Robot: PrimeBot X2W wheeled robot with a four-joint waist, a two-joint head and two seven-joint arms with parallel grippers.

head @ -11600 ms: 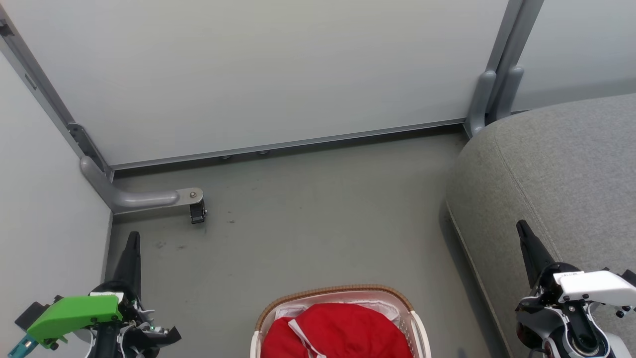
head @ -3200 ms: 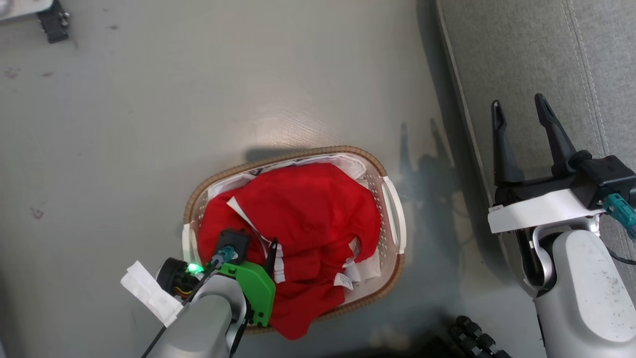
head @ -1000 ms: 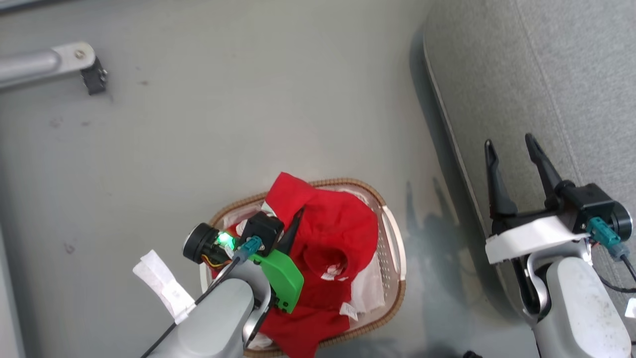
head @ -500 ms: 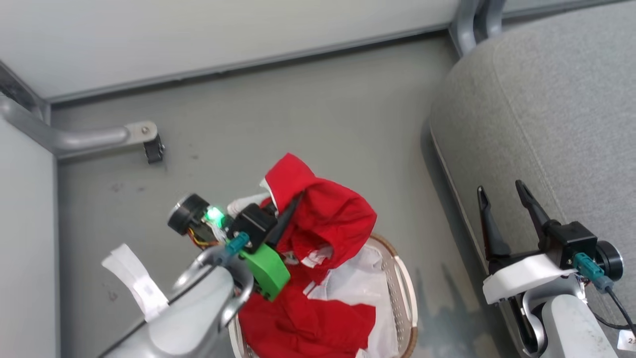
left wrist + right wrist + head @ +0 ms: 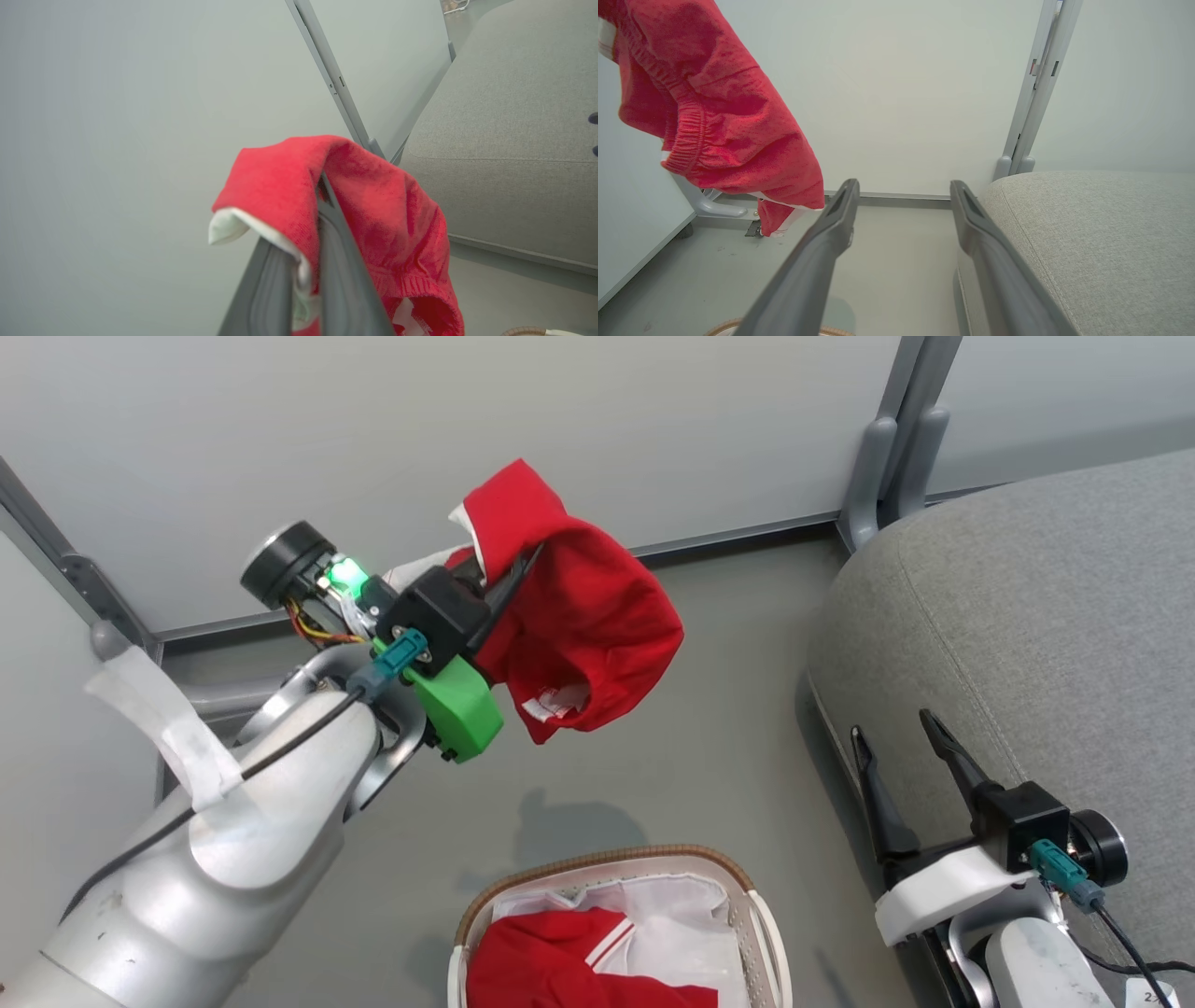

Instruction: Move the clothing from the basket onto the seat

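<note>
Clothing (image 5: 579,607) pinched in left gripper (image 5: 523,574) before wall (image 5: 280,429); right gripper (image 5: 889,723) spread beside seat (image 5: 1046,616)

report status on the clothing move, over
Left gripper shut on red garment, held in the air. Right gripper open, empty, by the seat. More red clothing in basket. Nothing seen between garment and seat.

Nothing can be read: the red print on the white tag (image 5: 557,703) of the garment (image 5: 588,607) held in the left gripper (image 5: 532,560) is too small.
</note>
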